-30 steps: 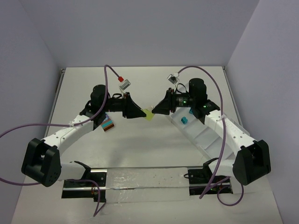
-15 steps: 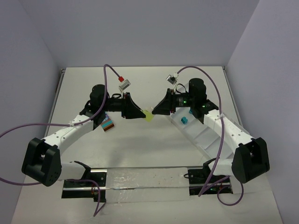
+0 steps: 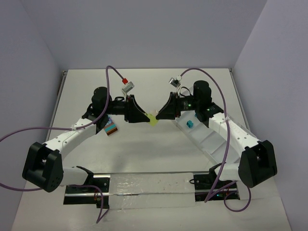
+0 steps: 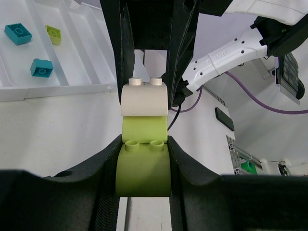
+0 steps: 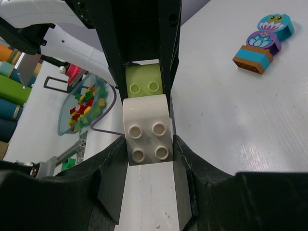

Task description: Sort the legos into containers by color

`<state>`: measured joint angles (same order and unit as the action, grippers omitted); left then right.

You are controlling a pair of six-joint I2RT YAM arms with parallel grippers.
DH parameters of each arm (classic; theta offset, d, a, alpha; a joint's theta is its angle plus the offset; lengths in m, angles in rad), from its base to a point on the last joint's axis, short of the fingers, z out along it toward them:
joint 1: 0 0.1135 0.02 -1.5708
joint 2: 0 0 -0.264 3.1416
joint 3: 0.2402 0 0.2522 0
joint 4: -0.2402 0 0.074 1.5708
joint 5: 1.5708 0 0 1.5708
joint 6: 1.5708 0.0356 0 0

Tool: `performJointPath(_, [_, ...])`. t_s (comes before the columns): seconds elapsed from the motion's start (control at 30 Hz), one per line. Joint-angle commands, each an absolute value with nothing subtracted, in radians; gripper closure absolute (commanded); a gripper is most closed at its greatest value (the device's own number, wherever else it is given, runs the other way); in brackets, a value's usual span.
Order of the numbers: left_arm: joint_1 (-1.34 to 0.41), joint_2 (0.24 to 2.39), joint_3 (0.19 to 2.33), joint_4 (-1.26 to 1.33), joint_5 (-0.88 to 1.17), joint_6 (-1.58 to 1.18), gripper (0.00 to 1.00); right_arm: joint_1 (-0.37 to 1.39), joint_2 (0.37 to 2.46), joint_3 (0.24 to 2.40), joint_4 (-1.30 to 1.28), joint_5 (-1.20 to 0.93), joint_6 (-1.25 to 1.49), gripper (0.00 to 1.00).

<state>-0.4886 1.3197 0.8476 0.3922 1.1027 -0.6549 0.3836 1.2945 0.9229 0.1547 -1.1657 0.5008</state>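
A small stack of legos hangs in mid-air over the table's middle (image 3: 153, 119), held between both grippers. My left gripper (image 3: 146, 117) (image 4: 143, 144) is shut on the lime green brick (image 4: 143, 168) at one end. A second lime brick (image 4: 144, 130) and a cream brick (image 4: 144, 98) sit on it. My right gripper (image 3: 160, 115) (image 5: 149, 142) is shut on the cream brick (image 5: 147, 130), with lime (image 5: 143, 82) behind it. The bricks look joined. The white tray (image 3: 208, 140) lies under the right arm and holds teal bricks (image 3: 189, 124) (image 4: 41, 67) and a lime one (image 4: 54, 34).
A clump of orange-brown, teal and purple bricks (image 3: 111, 129) (image 5: 262, 43) lies on the table under the left arm. A metal rail (image 3: 149, 185) runs along the near edge. Purple cables with tags (image 3: 129, 87) loop above both wrists.
The left gripper has kept hold of the stack; the right has just closed on it. The right wrist has shifted slightly left and away; the stack has barely moved.
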Motion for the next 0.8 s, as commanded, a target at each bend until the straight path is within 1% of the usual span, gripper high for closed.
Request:
performJointPath(0.0, [-0.489, 1.300, 0.835, 0.464, 1.141, -0.645, 1.00, 0.389, 1.269, 0.914, 0.229, -1.143, 0.530, 0.95])
performJointPath(0.03, [-0.489, 1.298, 0.832, 0.461, 1.139, -0.644, 1.00, 0.387, 1.264, 0.913, 0.223, -1.118, 0.529, 1.00])
performJointPath(0.13, [-0.489, 1.281, 0.818, 0.450, 1.131, -0.637, 1.00, 0.377, 1.244, 0.910, 0.191, -1.046, 0.528, 1.00])
performJointPath(0.23, [-0.484, 1.273, 0.840, 0.341, 1.102, -0.558, 1.00, 0.354, 1.222, 0.902, 0.156, -0.943, 0.530, 1.00])
performJointPath(0.3, [-0.480, 1.275, 0.852, 0.270, 1.091, -0.532, 1.00, 0.336, 1.212, 0.899, 0.148, -0.912, 0.538, 1.00])
performJointPath(0.37, [-0.480, 1.280, 0.856, 0.253, 1.077, -0.523, 1.00, 0.330, 1.202, 0.904, 0.118, -0.882, 0.533, 1.00])
performJointPath(0.57, [-0.480, 1.301, 0.772, 0.442, 1.061, -0.667, 1.00, 0.321, 1.171, 0.930, 0.002, -0.728, 0.508, 1.00])
performJointPath(0.6, [-0.480, 1.305, 0.776, 0.420, 1.048, -0.665, 1.00, 0.315, 1.162, 0.945, -0.059, -0.649, 0.504, 1.00])
performJointPath(0.63, [-0.480, 1.308, 0.785, 0.393, 1.022, -0.650, 1.00, 0.312, 1.156, 0.955, -0.107, -0.512, 0.497, 1.00])
performJointPath(0.73, [-0.480, 1.314, 0.829, 0.279, 0.943, -0.612, 1.00, 0.292, 1.138, 0.995, -0.256, -0.247, 0.496, 1.00])
performJointPath(0.77, [-0.480, 1.315, 0.863, 0.196, 0.878, -0.591, 1.00, 0.266, 1.124, 1.003, -0.354, -0.136, 0.503, 1.00])
